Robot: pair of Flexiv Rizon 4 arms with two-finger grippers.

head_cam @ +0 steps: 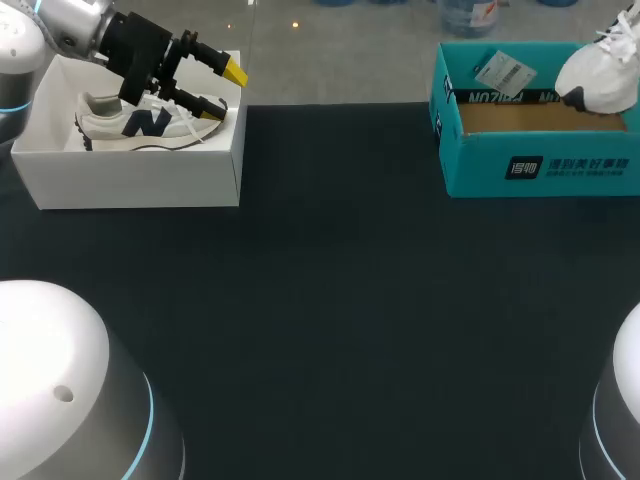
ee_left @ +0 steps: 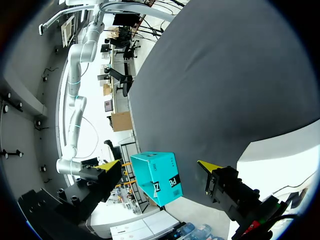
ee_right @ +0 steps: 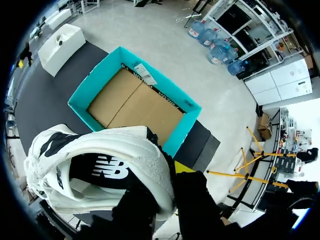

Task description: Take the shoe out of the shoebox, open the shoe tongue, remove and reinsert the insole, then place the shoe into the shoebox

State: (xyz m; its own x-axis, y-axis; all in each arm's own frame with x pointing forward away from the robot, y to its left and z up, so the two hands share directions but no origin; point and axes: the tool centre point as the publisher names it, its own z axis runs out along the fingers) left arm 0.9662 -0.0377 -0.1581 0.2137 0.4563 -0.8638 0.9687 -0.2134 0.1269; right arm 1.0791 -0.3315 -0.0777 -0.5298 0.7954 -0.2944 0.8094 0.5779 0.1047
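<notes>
Nearest, at the two close corners: the rounded pale housings of the left arm (head_cam: 60, 380) and the right arm (head_cam: 622, 400), either side of the dark table (head_cam: 330, 300)

Farther back on the left, near the far edge: a white shoebox (head_cam: 140, 182), lidless, with a pale shoe (head_cam: 150, 125) bearing a navy mark inside, toe toward the table's middle. Just above that shoe, the left gripper (head_cam: 224, 88), released, yellow tips spread wide and pointing toward the middle. Grasping nothing. From its own wrist, two parted fingers with open air between. Cannot tell from the head view whether the lower finger touches the shoe.

Farther back on the right: a teal shoebox (head_cam: 540, 165), open on top, brown cardboard floor bare, a small printed tag (head_cam: 500, 70) on the inside of the far wall, toward the left.

Over that box's far right corner, held clear of the cardboard: the white shoe (head_cam: 598, 72), clamped near its opening by the right gripper (ee_right: 167, 187). In the right wrist view, dark fingers on either side of the collar, one yellow tip showing just behind the shoe, and the teal shoebox straight ahead beneath
</notes>
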